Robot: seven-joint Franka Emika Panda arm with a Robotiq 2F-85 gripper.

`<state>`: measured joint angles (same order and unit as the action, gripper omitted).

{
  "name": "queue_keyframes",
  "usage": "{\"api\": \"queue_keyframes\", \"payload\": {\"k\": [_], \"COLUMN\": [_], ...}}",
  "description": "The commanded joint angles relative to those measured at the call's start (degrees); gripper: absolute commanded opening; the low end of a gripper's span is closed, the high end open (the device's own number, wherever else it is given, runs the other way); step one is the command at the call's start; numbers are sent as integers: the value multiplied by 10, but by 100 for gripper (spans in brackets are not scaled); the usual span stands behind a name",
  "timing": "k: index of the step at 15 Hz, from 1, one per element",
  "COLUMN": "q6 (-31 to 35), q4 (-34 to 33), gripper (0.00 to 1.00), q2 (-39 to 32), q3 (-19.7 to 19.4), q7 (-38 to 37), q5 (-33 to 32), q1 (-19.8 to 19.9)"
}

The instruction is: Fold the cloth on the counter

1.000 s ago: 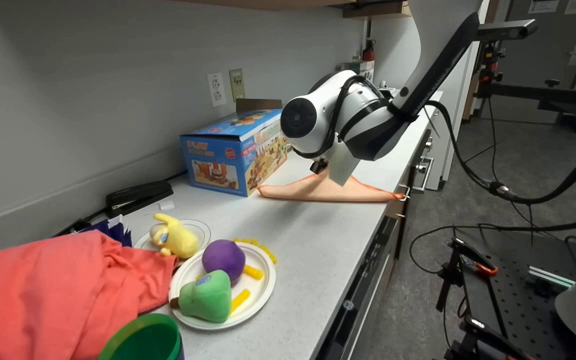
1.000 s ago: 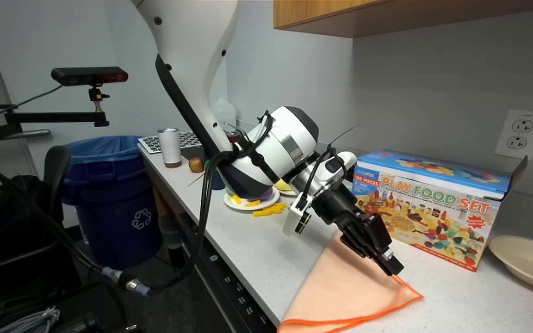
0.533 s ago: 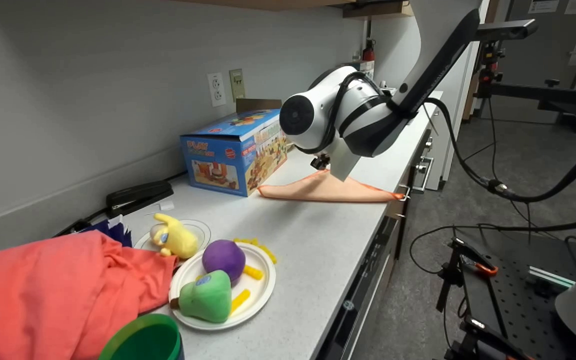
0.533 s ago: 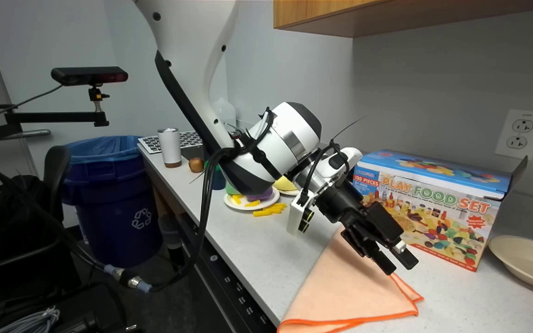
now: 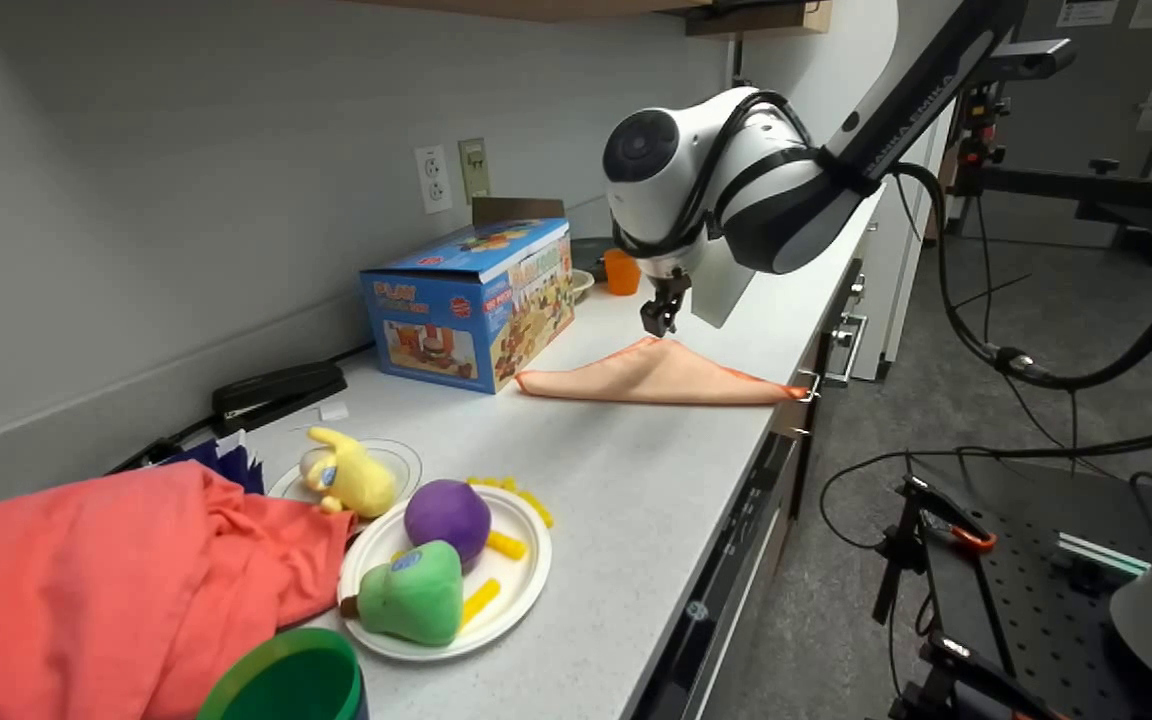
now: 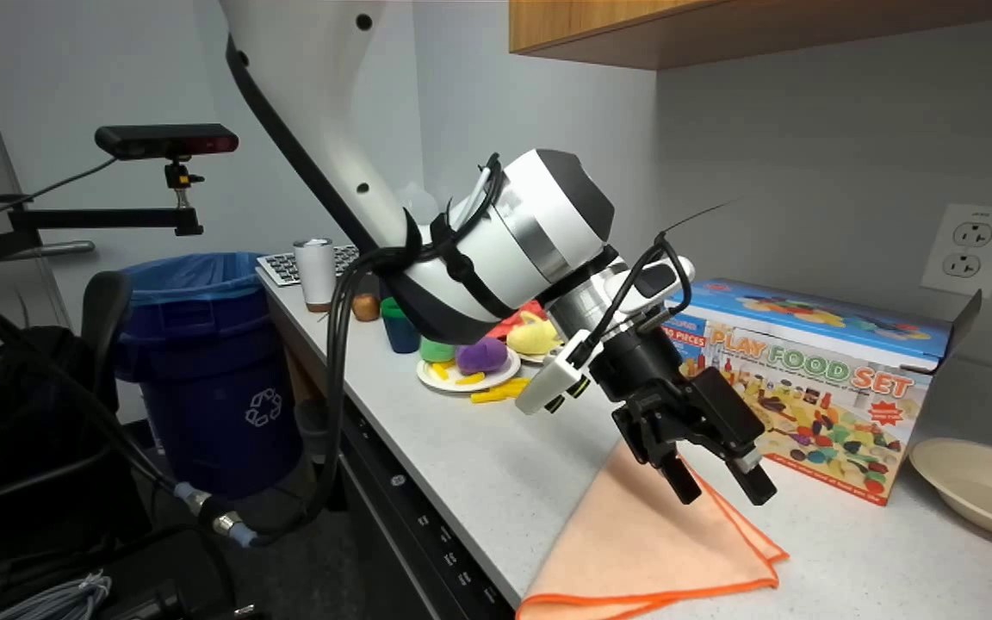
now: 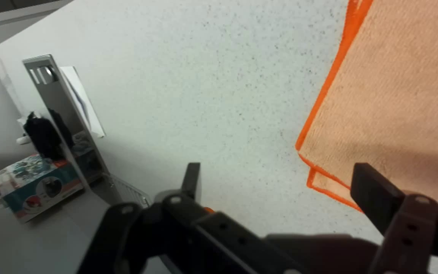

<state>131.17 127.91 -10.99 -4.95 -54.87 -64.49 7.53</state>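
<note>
Below the hand point(image 6: 723, 493), rightward in wrist view: orange-hemmed peach cloth point(image 6: 642, 551) is lying
Fingers point(image 7: 375, 192): are standing apart, gripping nothing

There's the gripper point(image 7: 278, 176), fingers point(image 7: 375, 190) spread well apart — orange-edged peach cloth point(image 7: 401, 95) behind one, pale speckled counter point(image 7: 203, 106) behind the other.

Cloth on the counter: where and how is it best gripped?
The cloth is probably best pinched at the corner showing two offset orange-edged layers, with the open hand brought down from above: it narrows to a tip there, so a pinch could take both layers.
</note>
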Motion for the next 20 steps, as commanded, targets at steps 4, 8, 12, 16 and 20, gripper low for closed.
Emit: {"api": "queue_keyframes", "payload": {"k": [4, 8, 12, 16, 20], "q6": [98, 47, 59, 66, 78], "q4": [81, 98, 90, 96, 121], "gripper": [100, 100, 100, 100, 100], "q2": [71, 71, 55, 70, 93], "q3": [-17, -21, -25, -23, -27], "q7": [203, 244, 228, 270, 343], "q5": [169, 227, 212, 237, 275], "q1": [19, 3, 2, 5, 12]}}
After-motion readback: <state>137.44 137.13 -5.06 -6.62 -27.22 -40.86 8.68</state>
